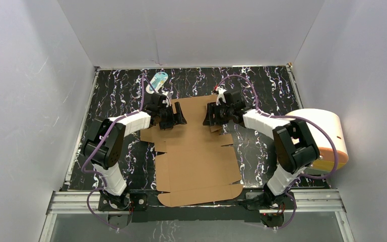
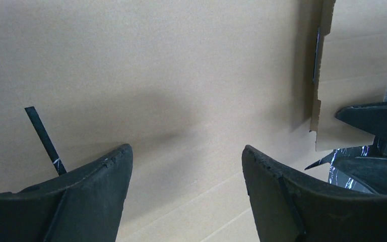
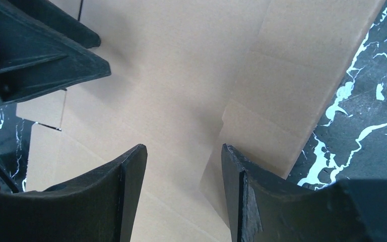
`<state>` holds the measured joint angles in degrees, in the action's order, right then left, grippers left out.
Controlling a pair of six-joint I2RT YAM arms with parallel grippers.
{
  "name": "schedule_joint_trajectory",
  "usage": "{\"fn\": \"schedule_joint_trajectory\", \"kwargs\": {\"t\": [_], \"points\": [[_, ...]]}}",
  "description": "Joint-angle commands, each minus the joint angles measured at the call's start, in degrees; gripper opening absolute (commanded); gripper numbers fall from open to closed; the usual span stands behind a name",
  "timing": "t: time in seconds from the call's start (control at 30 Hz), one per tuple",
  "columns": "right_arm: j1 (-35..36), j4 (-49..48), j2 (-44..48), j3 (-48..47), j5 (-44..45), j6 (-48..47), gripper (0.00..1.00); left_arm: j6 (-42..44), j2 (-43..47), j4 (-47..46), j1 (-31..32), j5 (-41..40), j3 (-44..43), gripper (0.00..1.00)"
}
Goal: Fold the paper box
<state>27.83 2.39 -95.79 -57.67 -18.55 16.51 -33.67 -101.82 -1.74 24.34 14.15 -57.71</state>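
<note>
Early stage, by judgement. Seeing the paper box [image 1: 196, 161] as a mostly flat die-cut sheet on the black marbled worktop [image 1: 262, 91], centred btw the two arms, near edge reaching the worktop's near edge. Only the far-right side flap up, folded inward, no tabs tucked, no box shape yet. Near flap and other side flaps flat in top view. Left to do, approx everything: finish raising the long walls, fold the end flaps, lock tabs into slits.

Orientation: long axis near-to-far, running away from the robot. Wider body at the near end, narrower flap pointing to the far side. Inner vs outer face not distinguishable.

As for left claw [image 1: 180, 119]: over far-left part of sheet, spread wide, nothing pinched, only bare cardboard behind the pads in wrist view. As for right claw [image 1: 207, 115]: over far-right part, facing the other one, also spread, nothing btw the pads. Tips near each other but apart. Contact w/ cardboard: can't tell.

Off-task: cream cylinder w/ orange base [image 1: 322, 138] at right side, well apart from sheet. Small white-and-blue oval item [image 1: 157, 79] at far edge, near the sheet's far-left corner.
</note>
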Motion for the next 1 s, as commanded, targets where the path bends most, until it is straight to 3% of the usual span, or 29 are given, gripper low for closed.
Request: {"fn": "schedule_joint_trajectory", "kwargs": {"t": [0.0,0.17,0.43,0.53,0.8,0.97], "points": [[0.0,-1.9,-1.3,-2.1,1.5,-0.6,0.65,0.0,1.0,2.1,0.3,0.1,1.8,0.77],[0.0,-1.4,0.1,-3.4,1.1,-2.0,0.65,0.2,1.7,2.5,0.3,-0.5,2.0,0.77],[-0.6,3.5,7.1,-4.6,9.7,-6.3,0.70,0.5,2.2,3.1,0.3,-1.3,1.8,0.77],[-3.2,4.1,9.2,-2.4,11.7,-6.3,0.71,0.6,2.3,3.1,0.3,-1.4,1.9,0.77],[-12.0,0.9,12.6,2.7,7.0,-4.2,0.72,0.7,2.2,3.2,0.3,-1.4,1.7,0.77],[-12.3,3.0,10.1,1.7,14.5,-7.0,0.71,0.7,2.1,3.3,0.3,-1.4,1.6,0.77]]}}
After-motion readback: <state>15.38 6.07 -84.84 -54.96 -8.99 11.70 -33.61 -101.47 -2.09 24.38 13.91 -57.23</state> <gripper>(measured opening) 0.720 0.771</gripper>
